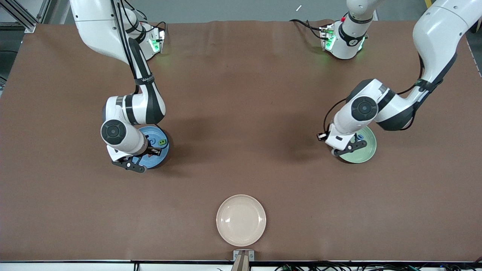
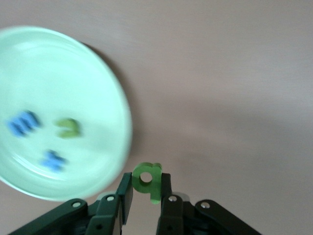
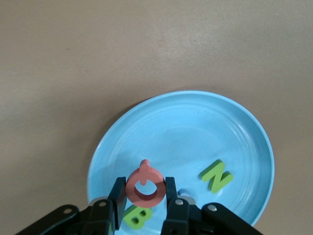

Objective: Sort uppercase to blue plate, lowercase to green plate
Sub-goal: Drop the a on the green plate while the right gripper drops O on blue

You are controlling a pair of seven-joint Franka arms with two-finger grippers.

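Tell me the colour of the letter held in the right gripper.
Pinkish-red: the Q, clamped in the right gripper over the blue plate. The right wrist view shows it best.

Robotics lab, no doubt. Two white arms bolted along one edge of a table (image 1: 241, 94) covered in plain brown matting, green status lights on their bases, loose cabling, aluminium framing (image 1: 22, 17) in the corner (typical test-cell build). A camera mount (image 1: 243, 258) is clamped at the table's near edge. Grey floor, nothing domestic about it.
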